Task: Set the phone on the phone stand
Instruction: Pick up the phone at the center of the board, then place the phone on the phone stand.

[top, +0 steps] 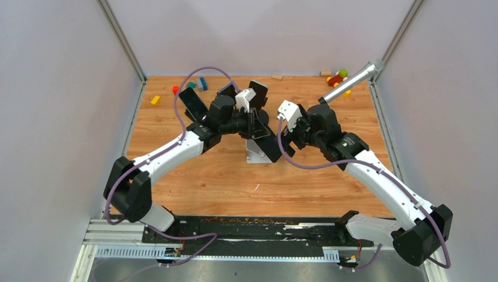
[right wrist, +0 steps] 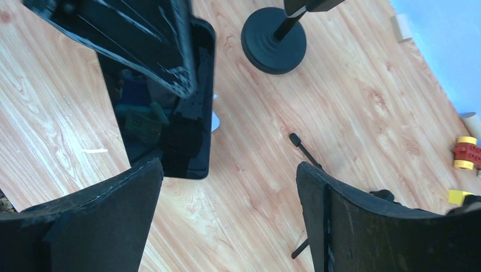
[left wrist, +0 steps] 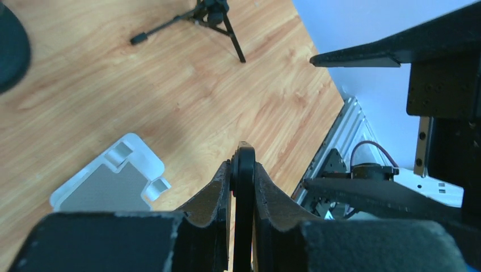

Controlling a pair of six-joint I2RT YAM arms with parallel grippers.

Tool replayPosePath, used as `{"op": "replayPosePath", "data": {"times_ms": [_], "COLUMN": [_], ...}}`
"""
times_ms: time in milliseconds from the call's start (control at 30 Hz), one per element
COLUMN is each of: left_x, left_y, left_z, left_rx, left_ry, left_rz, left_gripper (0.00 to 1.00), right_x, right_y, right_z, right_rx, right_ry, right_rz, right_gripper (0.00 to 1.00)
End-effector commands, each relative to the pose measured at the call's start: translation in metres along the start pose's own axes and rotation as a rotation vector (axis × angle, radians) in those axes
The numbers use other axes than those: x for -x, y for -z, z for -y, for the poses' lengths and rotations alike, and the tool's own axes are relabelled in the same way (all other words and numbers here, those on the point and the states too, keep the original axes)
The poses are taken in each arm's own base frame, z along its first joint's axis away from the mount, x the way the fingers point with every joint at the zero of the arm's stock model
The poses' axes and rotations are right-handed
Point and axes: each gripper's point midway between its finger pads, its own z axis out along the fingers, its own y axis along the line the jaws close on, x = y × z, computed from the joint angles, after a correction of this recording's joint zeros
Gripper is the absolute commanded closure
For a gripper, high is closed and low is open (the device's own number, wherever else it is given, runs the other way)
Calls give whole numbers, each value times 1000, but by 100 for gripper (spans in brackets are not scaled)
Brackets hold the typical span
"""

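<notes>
Gleaming black glassy phone (right wrist: 170, 136) — clamped edge-on in left claw (left wrist: 243, 175) — right claw (right wrist: 230, 167) apart.

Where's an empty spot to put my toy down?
The front wood of the table, between the phone stand and the near edge, is bare. The middle is crowded: the phone, the left arm and the right arm. Toy blocks and a silver tube line the far edge.

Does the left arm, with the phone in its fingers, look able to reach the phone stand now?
Probably yes. The left fingers grip the phone, and the phone stand lies close below with nothing between them. The open right fingers beside the phone may crowd it.
</notes>
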Motion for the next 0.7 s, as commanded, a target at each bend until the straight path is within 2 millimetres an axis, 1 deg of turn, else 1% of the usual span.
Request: {"op": "replayPosePath", "data": {"times_ms": [0, 33, 67, 167, 200, 233, 367, 500, 667], "left_x": [46, 45, 49, 53, 54, 52, 47, 45, 45], "left_y": [35, 37, 44, 55, 57, 60, 63, 64, 66], "left_z": [23, 19, 22, 11, 10, 7, 6, -7, -22], "left_rx": [-9, 4, 5, 77, 79, 90, 88, 144, 218], "left_ry": [-113, -111, -109, -48, -46, -38, -9, 59, 83], "left_rz": [215, 230, 255, 331, 347, 358, 375, 400, 418], "left_gripper": [100, 100, 100, 100, 100, 100, 100, 100, 100], "right_x": [22, 21, 20, 17, 16, 15, 13, 10, 6], "right_y": [19, 21, 22, 23, 23, 23, 21, 17, 16], "right_z": [21, 22, 22, 21, 21, 22, 23, 22, 21], "right_rx": [-85, -89, -90, -91, -96, -98, -104, -94, -87], "right_ry": [-21, -28, -33, -34, -32, -31, -34, -44, -47], "right_rz": [85, 90, 94, 110, 115, 119, 119, 112, 110], "right_gripper": [11, 11, 10, 10, 9, 9, 7, 7, 7]}}
